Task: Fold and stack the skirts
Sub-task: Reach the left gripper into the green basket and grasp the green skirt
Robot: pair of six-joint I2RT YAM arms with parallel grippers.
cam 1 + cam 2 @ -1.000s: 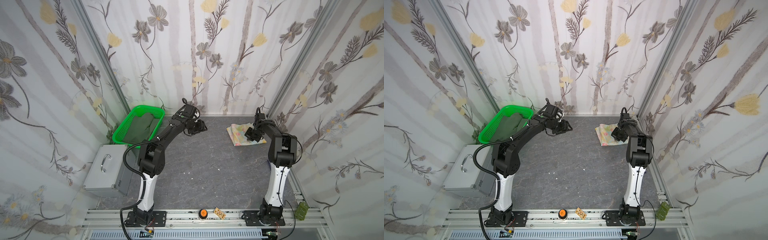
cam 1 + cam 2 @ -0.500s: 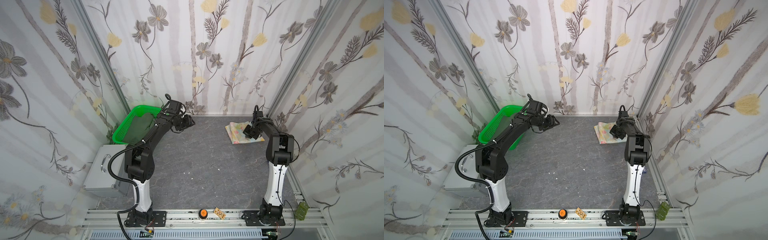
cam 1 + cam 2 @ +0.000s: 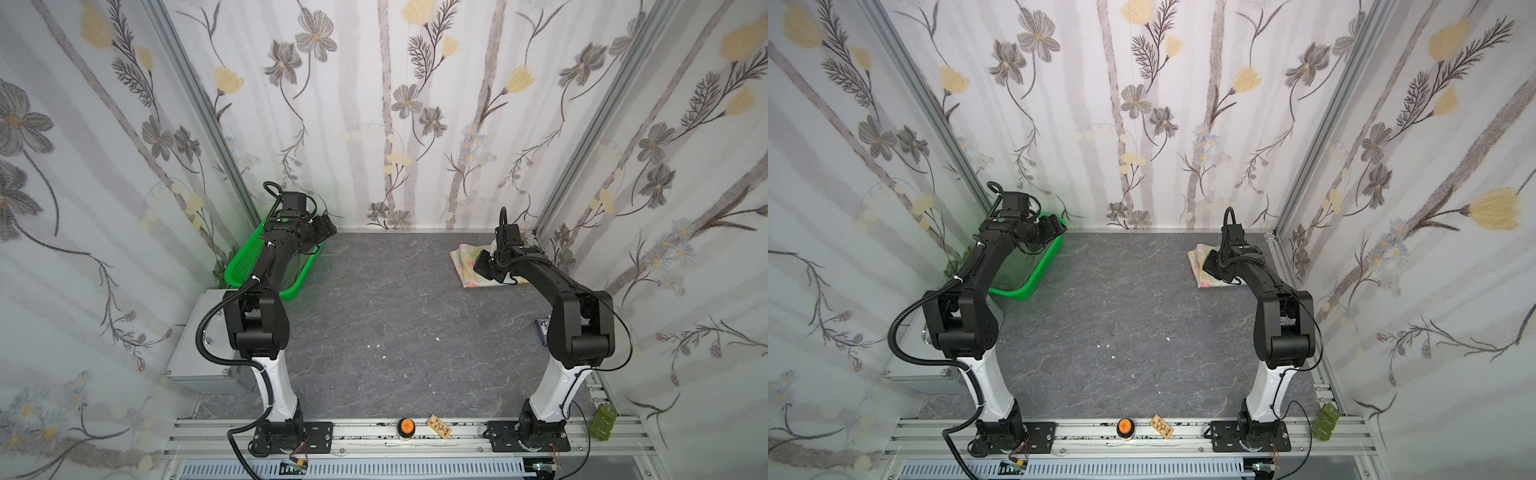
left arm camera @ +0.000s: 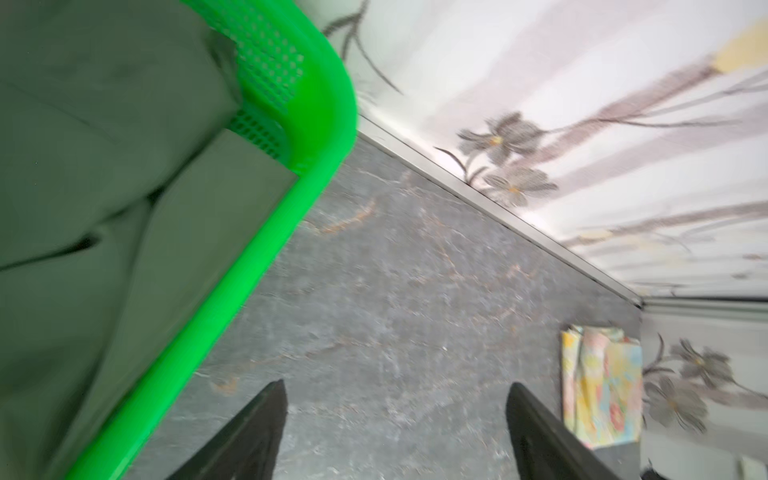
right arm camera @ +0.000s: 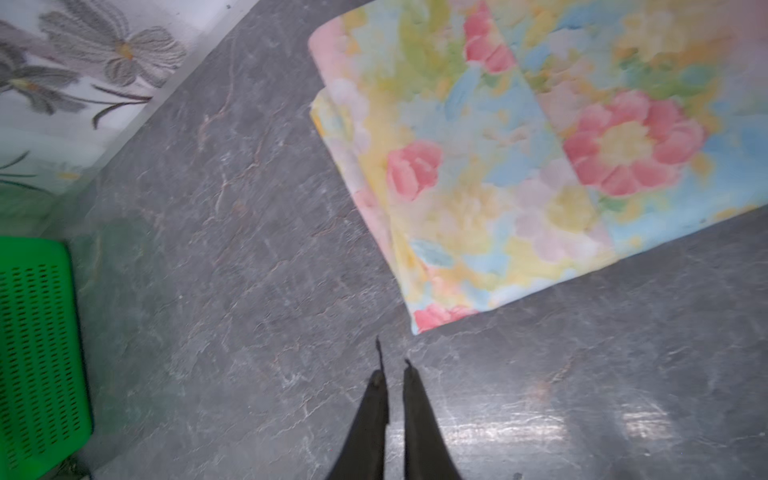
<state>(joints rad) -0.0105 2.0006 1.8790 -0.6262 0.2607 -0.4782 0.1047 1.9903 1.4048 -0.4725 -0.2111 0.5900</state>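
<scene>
Hovering with jaws spread wide and empty, the left pincer (image 4: 397, 386) flanks a bright green plastic mesh basket (image 4: 249, 266) holding the plain dark olive cloth skirt (image 4: 83, 166); the right pincer (image 5: 394, 368), barely parted, empty, sits just short of the folded pastel flowered skirt (image 5: 519, 166).

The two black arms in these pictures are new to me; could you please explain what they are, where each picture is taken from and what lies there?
They are robot arms, a left arm and a right arm, fixed on a rail, each ending in a two-fingered gripper. Two pictures look down from two overhead cameras; two come from wrist cameras. On the grey table lies a folded floral skirt. A dark olive skirt lies in the green basket. The left gripper hovers wide open near the basket; the right gripper hangs by the floral skirt, jaws barely apart. Neither holds anything.
</scene>
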